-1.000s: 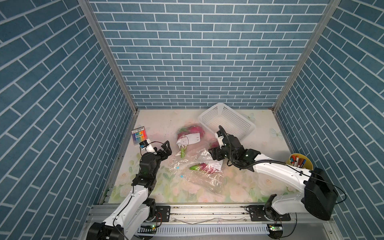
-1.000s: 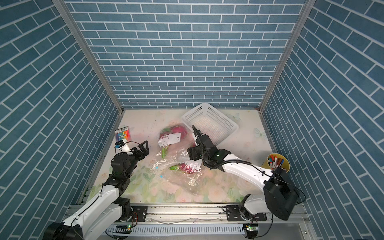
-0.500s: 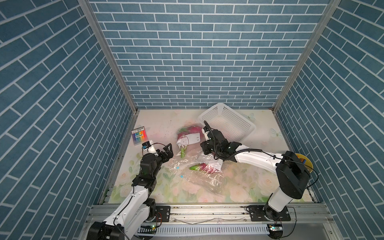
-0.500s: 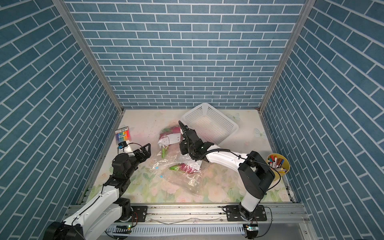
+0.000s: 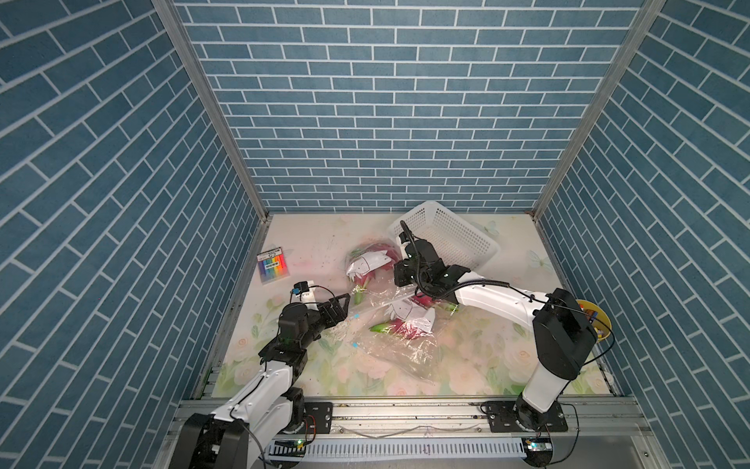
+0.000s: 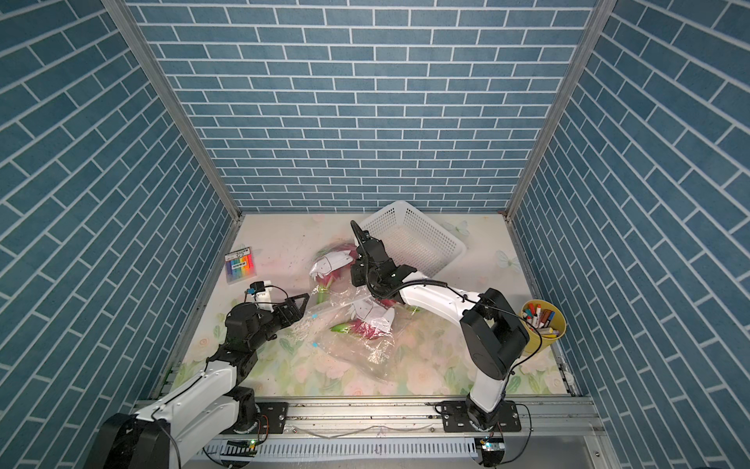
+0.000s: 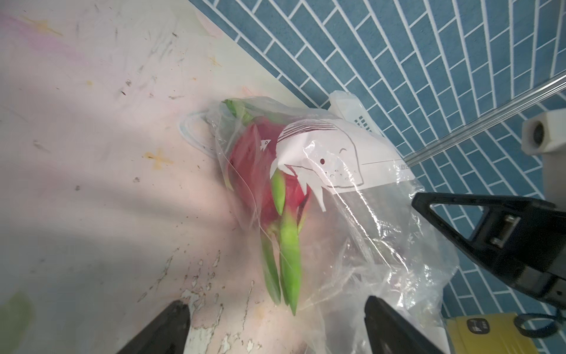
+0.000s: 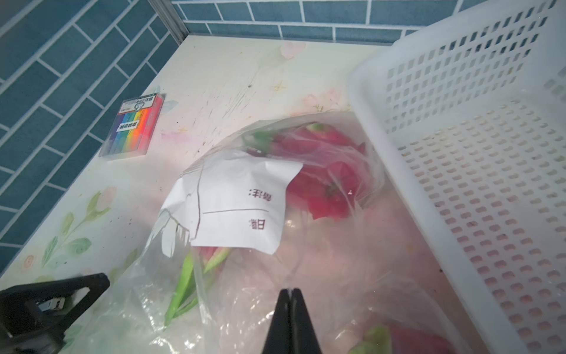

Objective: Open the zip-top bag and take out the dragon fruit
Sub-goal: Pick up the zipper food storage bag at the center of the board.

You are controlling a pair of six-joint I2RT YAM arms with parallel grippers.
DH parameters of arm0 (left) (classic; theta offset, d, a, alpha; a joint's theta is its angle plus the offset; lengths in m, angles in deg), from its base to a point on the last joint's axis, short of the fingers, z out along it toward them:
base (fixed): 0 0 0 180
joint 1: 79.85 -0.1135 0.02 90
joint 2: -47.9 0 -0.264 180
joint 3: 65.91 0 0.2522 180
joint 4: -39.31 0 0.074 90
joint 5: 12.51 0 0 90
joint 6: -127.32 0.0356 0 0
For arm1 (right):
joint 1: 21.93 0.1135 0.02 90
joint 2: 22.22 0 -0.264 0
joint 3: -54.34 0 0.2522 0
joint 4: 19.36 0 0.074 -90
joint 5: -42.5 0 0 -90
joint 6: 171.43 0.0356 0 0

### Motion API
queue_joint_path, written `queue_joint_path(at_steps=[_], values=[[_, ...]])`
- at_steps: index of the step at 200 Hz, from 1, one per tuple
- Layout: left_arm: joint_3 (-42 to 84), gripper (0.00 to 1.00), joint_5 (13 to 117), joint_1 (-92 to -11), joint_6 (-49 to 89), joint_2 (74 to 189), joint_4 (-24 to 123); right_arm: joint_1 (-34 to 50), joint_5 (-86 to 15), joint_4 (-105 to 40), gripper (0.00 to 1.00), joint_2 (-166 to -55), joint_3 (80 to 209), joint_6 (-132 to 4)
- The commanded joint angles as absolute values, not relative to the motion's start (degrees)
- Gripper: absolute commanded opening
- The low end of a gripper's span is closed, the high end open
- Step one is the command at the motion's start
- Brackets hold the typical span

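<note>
Right wrist | zip-top bag (image 8: pixel 321 263) clear, crinkled | dragon fruit (image 8: pixel 324 184) red, seemingly inside

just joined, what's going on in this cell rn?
A two-arm rig is working on a zip-top bag with a dragon fruit inside, beside the white basket. The right gripper is shut, pinching the bag's clear film. The left gripper is open at the edge of the plastic, holding nothing. The fruit is not out yet. A second bagged dragon fruit lies nearer the arms' bases.
</note>
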State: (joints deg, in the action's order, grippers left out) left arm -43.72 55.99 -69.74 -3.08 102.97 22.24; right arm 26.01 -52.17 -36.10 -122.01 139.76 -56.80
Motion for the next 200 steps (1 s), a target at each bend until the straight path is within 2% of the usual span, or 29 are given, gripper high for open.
queue_joint_path(at_steps=[1,41,66,88,101,131,144,156,163,200], values=[[-42.1,0.89,51.5,-68.7,-5.0,107.2,14.0,25.7,-51.8,-36.2,0.0,-123.0,141.2,-57.3],[-39.4,0.74,51.4,-62.0,-5.6,115.4,9.6,25.6,-52.3,-35.8,0.0,-122.6,140.6,-58.0],[-38.8,0.68,51.5,-59.5,-7.0,118.6,6.0,25.2,-52.1,-35.5,0.0,-122.1,140.0,-58.3],[-37.0,0.4,51.3,-58.8,-6.8,120.1,5.7,24.9,-52.0,-35.5,0.0,-121.5,139.5,-58.4],[-35.5,0.29,51.6,-58.8,-6.4,120.6,6.9,24.8,-52.0,-35.6,0.0,-120.8,139.2,-59.3],[-30.6,0.28,53.2,-58.8,-4.5,121.0,11.4,24.8,-52.0,-38.8,0.0,-118.6,139.5,-65.2],[-27.9,0.27,53.2,-58.8,-4.5,121.7,13.1,24.8,-51.3,-40.7,0.13,-117.3,139.6,-68.6],[-25.5,0.27,52.6,-58.8,-4.6,122.9,14.7,24.9,-50.4,-42.3,0.35,-115.8,139.6,-71.3],[-24.3,0.27,52.1,-58.8,-4.9,123.6,15.8,25.1,-49.8,-42.9,0.42,-114.9,139.4,-72.8],[-19.4,0.27,49.1,-58.8,-5.9,126.6,20.4,28.5,-51.0,-45.0,0.47,-112.7,139.7,-79.5]])
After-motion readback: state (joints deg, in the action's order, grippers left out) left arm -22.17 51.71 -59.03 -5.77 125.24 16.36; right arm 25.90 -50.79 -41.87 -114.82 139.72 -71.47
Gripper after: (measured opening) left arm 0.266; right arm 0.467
